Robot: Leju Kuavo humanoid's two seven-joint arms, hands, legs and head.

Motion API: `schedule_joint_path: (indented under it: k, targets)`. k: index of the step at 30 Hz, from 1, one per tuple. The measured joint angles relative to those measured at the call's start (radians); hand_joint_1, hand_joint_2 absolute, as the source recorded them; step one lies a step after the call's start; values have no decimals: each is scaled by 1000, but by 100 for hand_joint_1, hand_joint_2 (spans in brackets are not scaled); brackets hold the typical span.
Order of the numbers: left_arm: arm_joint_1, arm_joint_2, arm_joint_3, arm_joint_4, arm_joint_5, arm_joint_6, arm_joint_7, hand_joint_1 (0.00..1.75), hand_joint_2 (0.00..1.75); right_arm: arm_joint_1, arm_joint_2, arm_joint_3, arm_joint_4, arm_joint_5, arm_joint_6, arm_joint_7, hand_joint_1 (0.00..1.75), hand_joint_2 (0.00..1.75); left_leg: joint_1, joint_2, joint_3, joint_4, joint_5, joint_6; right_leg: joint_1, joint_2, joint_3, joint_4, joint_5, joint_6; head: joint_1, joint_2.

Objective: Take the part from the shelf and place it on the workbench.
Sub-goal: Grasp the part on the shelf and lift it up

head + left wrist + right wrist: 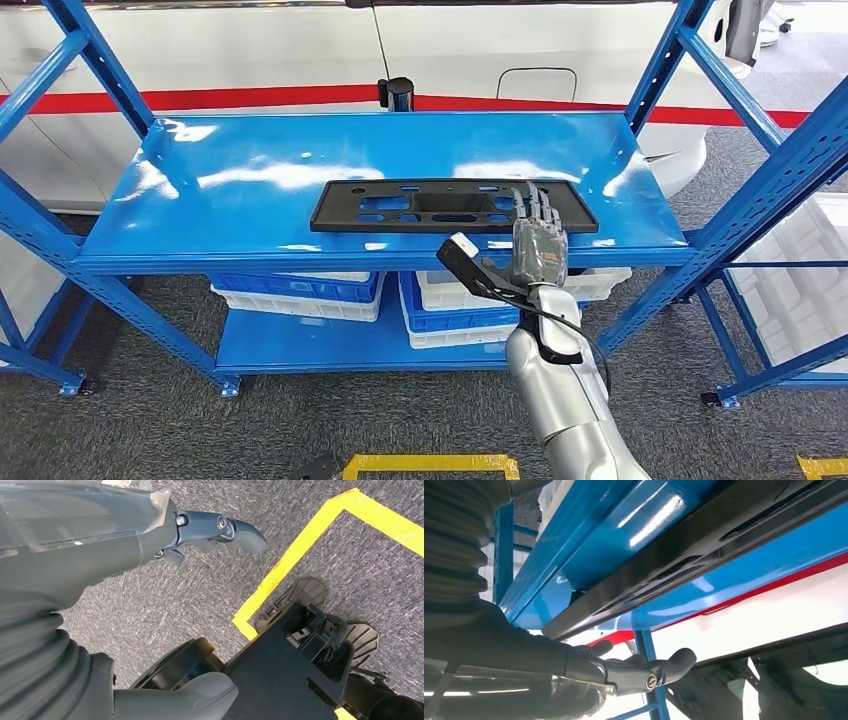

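Black flat part (450, 206) lies on blue shelf (250, 180) top deck, near front edge, right of centre. Right hand (538, 240) fingers extended, spread over part's right end. Left hand (220, 530) hangs above floor, holding nothing.

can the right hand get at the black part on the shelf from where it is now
Probably yes. The right hand is open at the shelf's front edge, fingers over the near right end of the black part, and nothing lies between them. No grip yet.
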Motion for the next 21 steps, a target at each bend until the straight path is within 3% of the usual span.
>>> schedule_joint_path:
  k: [10,21]
  targets:
    - [-12,2,0,1,7,0,10,0,175,-62,9,3,77,13,-12,2,0,175,0,0,0,0,0,0,0,0,0,0,0,0,0,0]
    - [-15,0,6,1,43,22,17,0,175,-153,66,42,194,28,-17,-17,0,175,0,0,-1,0,0,0,0,0,0,1,0,0,0,0]
